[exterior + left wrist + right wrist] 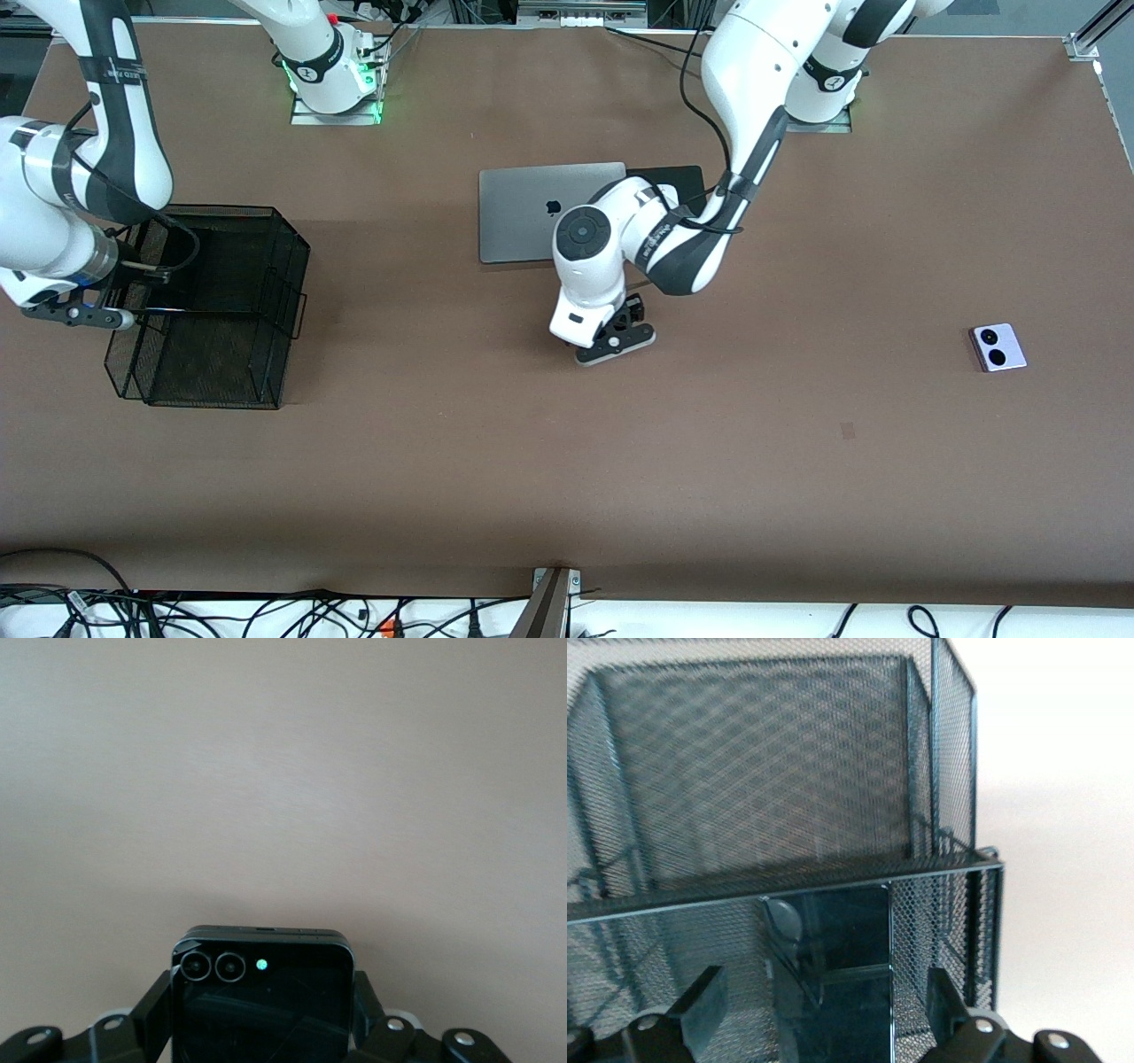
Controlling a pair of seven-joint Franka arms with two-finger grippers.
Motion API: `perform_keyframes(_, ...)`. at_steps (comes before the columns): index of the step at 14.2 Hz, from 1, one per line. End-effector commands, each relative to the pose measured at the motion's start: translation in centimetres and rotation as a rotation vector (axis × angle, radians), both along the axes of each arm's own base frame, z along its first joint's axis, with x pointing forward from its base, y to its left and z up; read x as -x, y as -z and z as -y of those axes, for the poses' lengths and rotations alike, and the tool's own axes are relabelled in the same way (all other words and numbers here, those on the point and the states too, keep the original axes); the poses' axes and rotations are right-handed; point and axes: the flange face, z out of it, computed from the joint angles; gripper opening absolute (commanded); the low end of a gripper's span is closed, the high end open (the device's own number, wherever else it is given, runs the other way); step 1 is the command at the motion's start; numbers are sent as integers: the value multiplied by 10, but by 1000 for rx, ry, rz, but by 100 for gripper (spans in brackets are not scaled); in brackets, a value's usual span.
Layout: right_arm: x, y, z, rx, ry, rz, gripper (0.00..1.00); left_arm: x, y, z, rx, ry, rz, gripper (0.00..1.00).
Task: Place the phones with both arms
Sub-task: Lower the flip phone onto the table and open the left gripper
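My left gripper (pixel 262 1005) is shut on the small squarish black phone (pixel 261 979), a finger pressed against each side. It hangs low over the bare middle of the table (pixel 620 337), just nearer the camera than the laptop. The lavender-white phone (pixel 998 347) with two black circles lies flat toward the left arm's end. My right gripper (pixel 824 988) (pixel 84 312) stands open at the black mesh basket (pixel 213 301), at its end toward the right arm. The long slim black phone (pixel 833 966) sits in the basket's mesh (pixel 744 771) between the spread fingers (pixel 700 1001), with a gap on each side.
A closed grey laptop (pixel 540 213) lies in the middle of the table under the left arm, with a flat black slab (pixel 682 182) beside it. Cables run along the table edge nearest the camera. Open brown tabletop (pixel 797 461) stretches between the left gripper and the lavender phone.
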Motion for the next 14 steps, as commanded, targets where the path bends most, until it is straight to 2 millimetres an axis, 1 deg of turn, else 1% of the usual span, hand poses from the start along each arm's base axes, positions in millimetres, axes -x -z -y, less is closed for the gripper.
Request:
perform_keyframes(1, -29, -61, -36, -34, -24, 13, 99, 0, -1, 35, 31, 32, 40, 27)
perform_keyframes(2, -39, -72, -54, -58, -34, 17, 99, 8, 3, 47, 41, 61, 48, 27)
perform_keyframes(3, -48, -83, -69, -84, -41, 29, 99, 11, 3, 55, 56, 84, 62, 27)
perform_keyframes(4, -56, -91, -86, -110, -52, 35, 99, 14, 4, 61, 71, 116, 77, 27)
perform_keyframes(5, -63, -97, -98, -134, -56, 40, 99, 22, 8, 69, 76, 156, 81, 27)
perform_keyframes(8, -71, -100, -118, -180, -67, 61, 99, 28, 20, 83, 114, 258, 120, 27)
perform_keyframes(11, -75, -99, -153, -203, -114, 64, 99, 26, 34, 85, 121, 353, 136, 26)
perform_keyframes(13, -75, -102, -158, -201, -91, 72, 99, 24, 38, 86, 128, 357, 143, 27)
perform_keyframes(14, -75, -102, -158, -201, -89, 72, 99, 22, 45, 84, 122, 358, 141, 27)
